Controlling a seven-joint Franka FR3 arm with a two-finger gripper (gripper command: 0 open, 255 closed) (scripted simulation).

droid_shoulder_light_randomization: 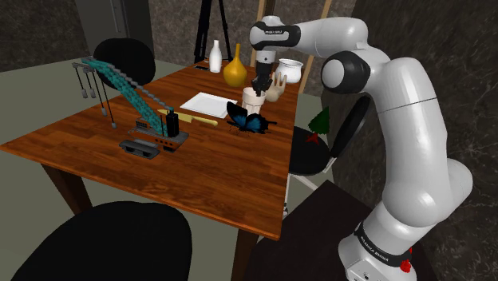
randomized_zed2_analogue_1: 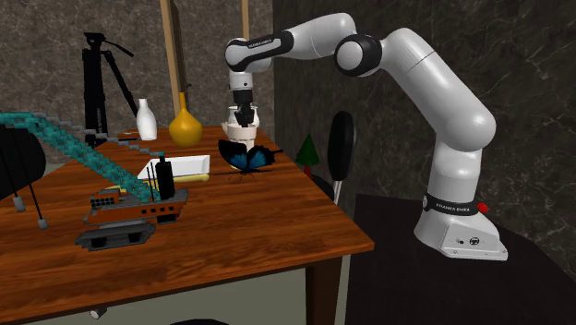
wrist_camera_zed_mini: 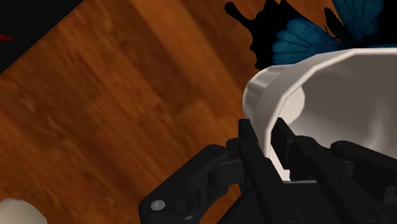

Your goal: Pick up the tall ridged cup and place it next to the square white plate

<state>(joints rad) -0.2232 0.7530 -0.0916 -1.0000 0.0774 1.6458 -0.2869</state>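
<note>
Pincer pinching wall of white cup, 1 finger inside, per wrist view

The room is looking dim, and the walls are showing dark grey. Soft light is falling from above on the white arm and making the brown counter shine a little. The chairs are looking like flat black shapes. In the wrist view the cup is glowing bright at its rim, and the black claw is blending into one dark lump.

Base band lettering, illegible (white on black)
</note>
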